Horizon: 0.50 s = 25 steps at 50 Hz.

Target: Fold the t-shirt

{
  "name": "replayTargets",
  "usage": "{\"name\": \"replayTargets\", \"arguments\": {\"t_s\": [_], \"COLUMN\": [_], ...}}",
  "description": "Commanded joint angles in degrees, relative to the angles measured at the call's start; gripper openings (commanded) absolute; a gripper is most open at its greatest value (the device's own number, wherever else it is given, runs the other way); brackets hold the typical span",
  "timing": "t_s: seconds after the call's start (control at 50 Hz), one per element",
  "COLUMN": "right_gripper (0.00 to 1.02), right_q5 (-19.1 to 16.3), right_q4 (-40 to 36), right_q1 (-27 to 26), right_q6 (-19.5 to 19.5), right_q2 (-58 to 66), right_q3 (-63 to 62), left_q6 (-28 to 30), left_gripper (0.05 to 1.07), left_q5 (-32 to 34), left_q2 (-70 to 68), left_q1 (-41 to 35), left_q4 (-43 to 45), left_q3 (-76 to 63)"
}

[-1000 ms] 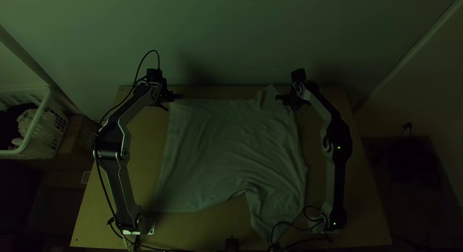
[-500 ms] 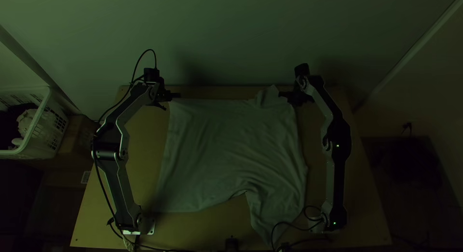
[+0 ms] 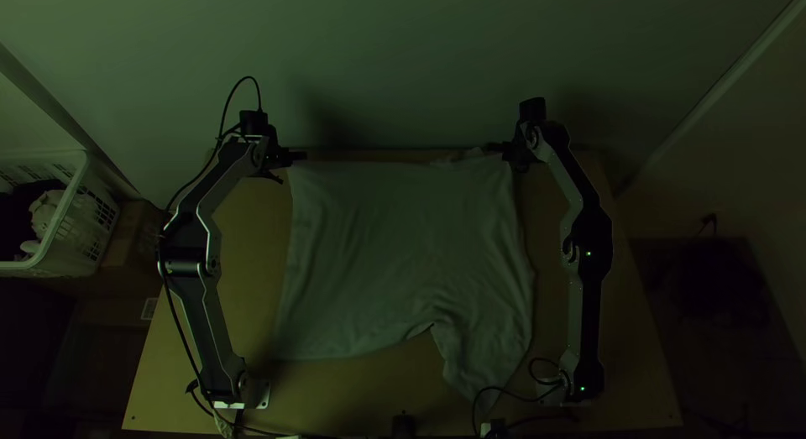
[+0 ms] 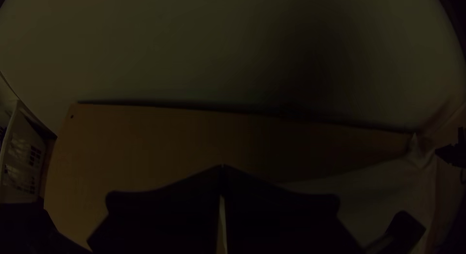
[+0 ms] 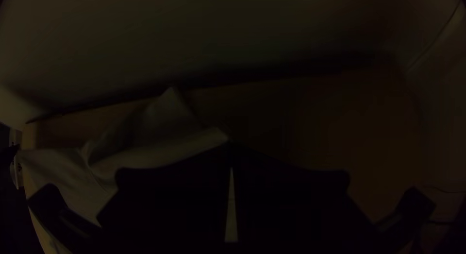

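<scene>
The pale t-shirt [image 3: 403, 246] lies spread over the middle of the table, one part trailing toward the near right. At its far left corner is my left gripper [image 3: 295, 156], and at its far right corner my right gripper [image 3: 497, 147]. In the left wrist view, the left gripper [image 4: 222, 169] has its fingertips together, shirt cloth [image 4: 378, 186] running off beside them. In the right wrist view, the right gripper [image 5: 230, 144] is shut on a shirt edge, with a loose flap [image 5: 165, 113] of cloth beyond it.
A white laundry basket [image 3: 71, 212] with cloth inside stands left of the table [image 3: 239, 263]. A wall rises behind the table's far edge. Cables [image 3: 504, 390] cross near the right arm's base.
Both grippers have moved toward the table's far edge, the left one also slightly left. The shirt has shifted the same way, its near edge and trailing part pulled farther from the table's front.
</scene>
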Motion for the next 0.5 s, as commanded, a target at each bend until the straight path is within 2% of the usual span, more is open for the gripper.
{"name": "replayTargets", "arguments": {"t_s": [0.0,0.16,0.26,0.48], "right_gripper": [0.02,0.02,0.02,0.02], "right_q5": [0.77,1.12,1.03,1.03], "right_q4": [2.86,4.62,3.04,-1.09], "right_q1": [-0.52,-0.61,-0.61,-0.43], "right_q6": [-0.89,-1.06,-1.32,-2.55], "right_q2": [2.02,1.93,1.4,0.09], "right_q3": [2.07,2.6,2.33,-0.04], "left_q6": [-1.49,-1.93,-1.93,-1.84], "left_gripper": [0.08,0.08,0.08,0.08], "left_q5": [-0.36,-0.53,-0.44,0.0], "left_q2": [2.83,3.89,3.71,1.6], "left_q1": [1.59,1.94,1.59,1.32], "left_q4": [-0.36,-1.76,-4.05,-3.17], "left_q3": [4.72,7.27,6.65,0.24]}}
